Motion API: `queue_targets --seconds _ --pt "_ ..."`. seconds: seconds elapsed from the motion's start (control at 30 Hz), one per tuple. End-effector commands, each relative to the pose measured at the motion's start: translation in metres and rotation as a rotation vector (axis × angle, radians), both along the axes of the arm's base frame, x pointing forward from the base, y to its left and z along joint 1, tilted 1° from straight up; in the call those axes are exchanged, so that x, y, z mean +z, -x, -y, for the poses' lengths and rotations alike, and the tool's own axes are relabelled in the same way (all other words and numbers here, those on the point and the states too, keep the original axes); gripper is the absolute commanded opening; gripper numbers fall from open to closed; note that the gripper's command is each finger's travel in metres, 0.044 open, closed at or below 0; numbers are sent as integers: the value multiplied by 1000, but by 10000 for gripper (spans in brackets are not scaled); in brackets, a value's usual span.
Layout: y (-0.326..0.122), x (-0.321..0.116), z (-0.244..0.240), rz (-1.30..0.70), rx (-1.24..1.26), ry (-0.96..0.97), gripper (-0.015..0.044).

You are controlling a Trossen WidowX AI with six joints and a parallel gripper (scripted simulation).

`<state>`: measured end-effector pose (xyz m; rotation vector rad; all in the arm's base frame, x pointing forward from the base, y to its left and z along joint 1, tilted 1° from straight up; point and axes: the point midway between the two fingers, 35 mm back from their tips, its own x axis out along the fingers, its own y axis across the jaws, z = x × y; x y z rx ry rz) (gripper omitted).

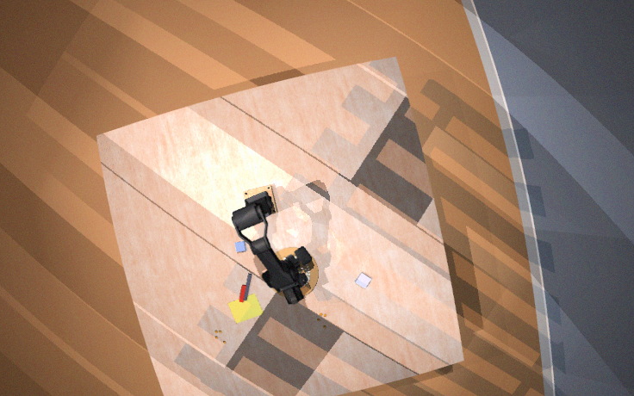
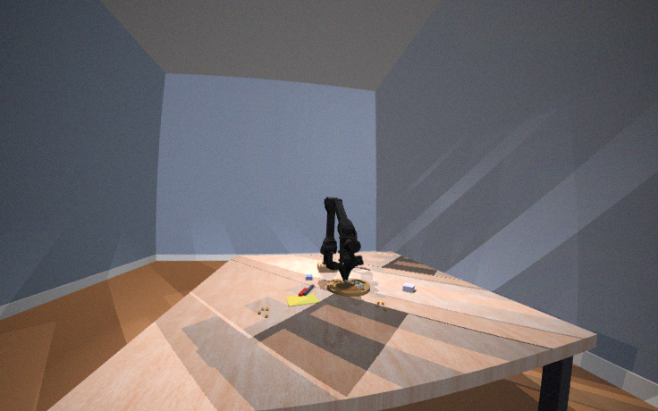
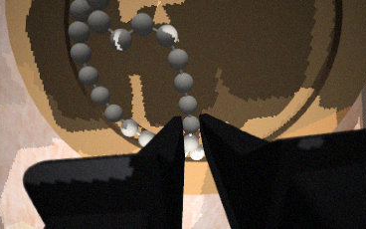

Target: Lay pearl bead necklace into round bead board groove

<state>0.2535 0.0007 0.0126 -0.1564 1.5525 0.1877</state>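
Note:
The pearl bead necklace [image 3: 183, 82] [image 2: 358, 284] lies on the round bead board [image 3: 20, 50] [image 1: 315, 276] [image 2: 333, 289]. In the wrist view, one run of beads curves close along the left part of the dark groove line [image 3: 338, 20]; whether they sit in it I cannot tell. Another run cuts across inside the ring and comes down to my fingertips. My gripper [image 3: 190, 122] [image 2: 345, 279] is low over the board, at the groove's near side, shut on a bead of the necklace. A few pale beads show just behind the tips. The left finger hides part of the strand.
A yellow sheet [image 1: 245, 310] [image 2: 301, 300] lies near the board, with a red and dark blue stick [image 1: 243, 293] [image 2: 303, 291] by it. A blue block [image 1: 239, 246] [image 2: 308, 277] and a pale block [image 1: 363, 280] [image 2: 409, 288] flank the board. Small orange beads lie in two groups.

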Motion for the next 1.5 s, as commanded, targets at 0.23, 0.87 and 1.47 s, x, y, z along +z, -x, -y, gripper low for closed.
queue_targets --seconds 0.23,0.87,1.47 --pt "0 0 0 0 0 0 0" --pt "1 6 0 -1 5 2 0" --pt "17 5 32 -3 5 5 0"
